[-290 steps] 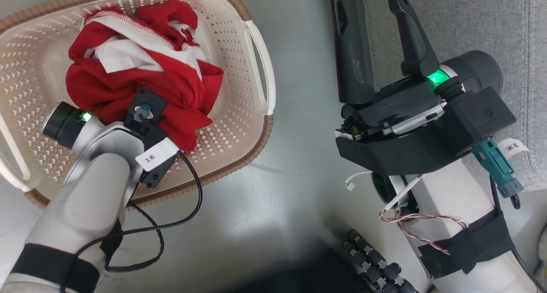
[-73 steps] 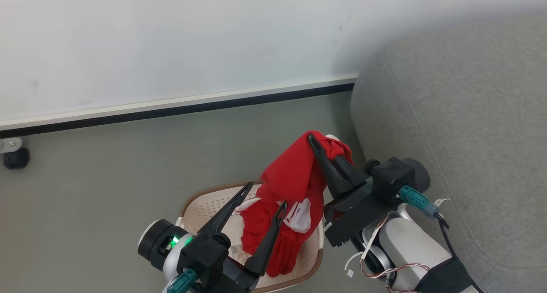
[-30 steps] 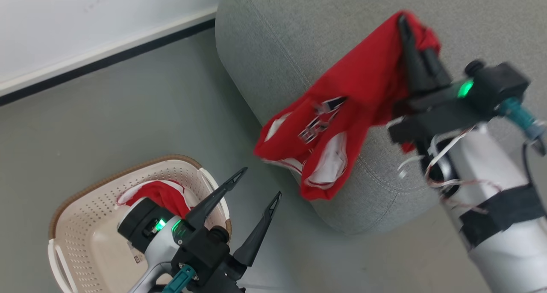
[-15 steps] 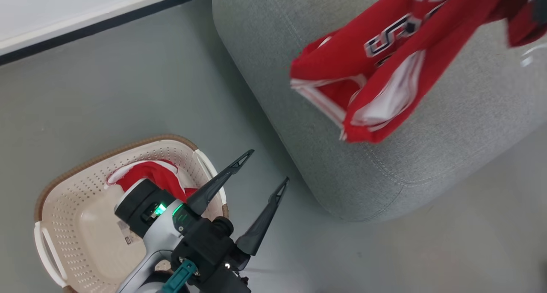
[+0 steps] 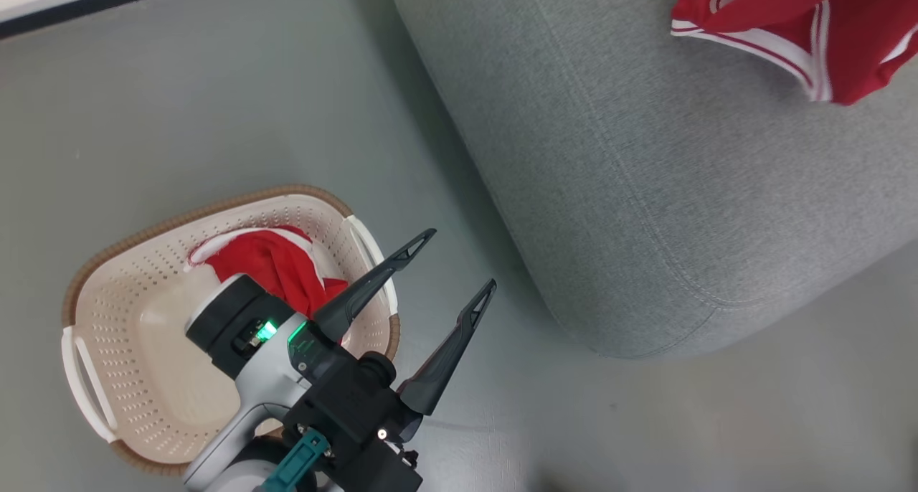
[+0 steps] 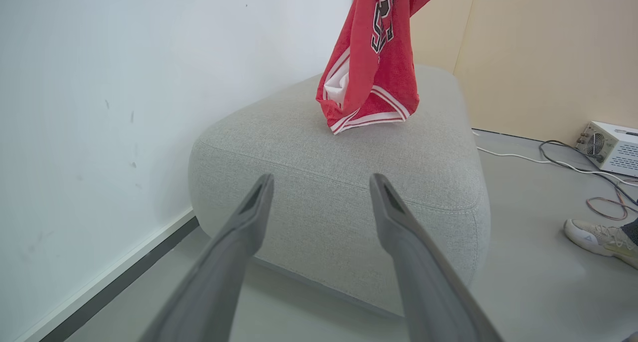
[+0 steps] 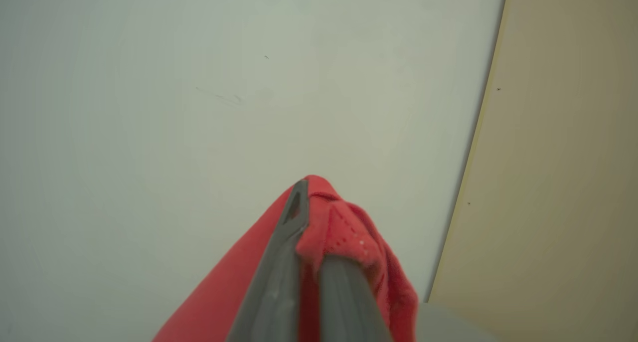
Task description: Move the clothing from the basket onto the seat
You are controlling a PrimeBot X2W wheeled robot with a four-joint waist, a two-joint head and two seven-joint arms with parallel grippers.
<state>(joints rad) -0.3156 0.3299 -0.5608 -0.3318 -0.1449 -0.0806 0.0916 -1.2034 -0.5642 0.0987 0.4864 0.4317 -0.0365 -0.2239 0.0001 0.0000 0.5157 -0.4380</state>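
Right pincer (image 7: 315, 217) is clamped on the clothing (image 6: 371, 78), which hangs over the seat (image 5: 645, 191), hem at the cushion top. Left pincer (image 5: 460, 259), fingers apart and empty, hovers at the rim of the basket (image 5: 122, 320), which contains a second red garment (image 5: 269, 266).

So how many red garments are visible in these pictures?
2. One garment hangs over the seat, pinched in the right gripper. The other garment lies in the basket, partly behind the left arm; more may be hidden beneath.
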